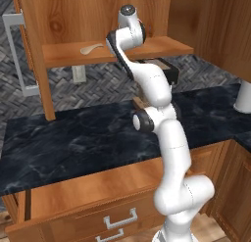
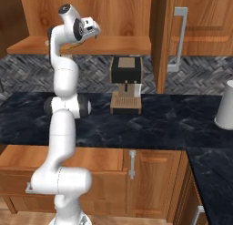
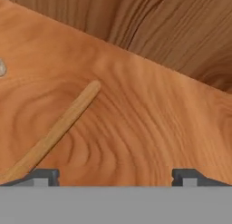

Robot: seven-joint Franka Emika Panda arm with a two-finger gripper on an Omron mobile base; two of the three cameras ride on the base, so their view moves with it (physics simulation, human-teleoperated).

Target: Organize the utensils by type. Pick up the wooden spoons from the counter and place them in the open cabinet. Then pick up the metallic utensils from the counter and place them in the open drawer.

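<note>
Here I have the gripper [image 3: 116, 175] over the cabinet [image 1: 162, 45] shelf, jaws spread wide, nothing between them. The darker wooden spoon [image 3: 52, 134] lies on the shelf beside its left fingertip; the pale wooden spoon [image 1: 90, 48] rests farther left.

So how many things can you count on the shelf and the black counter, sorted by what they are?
Slim wooden spoons on the wooden cabinet shelf: 2 (pale tan spoon, darker orange-brown spoon)
Black and wood coffee machine on the black marble counter: 1
White cup-shaped container on the counter: 1
Total: 4
</note>
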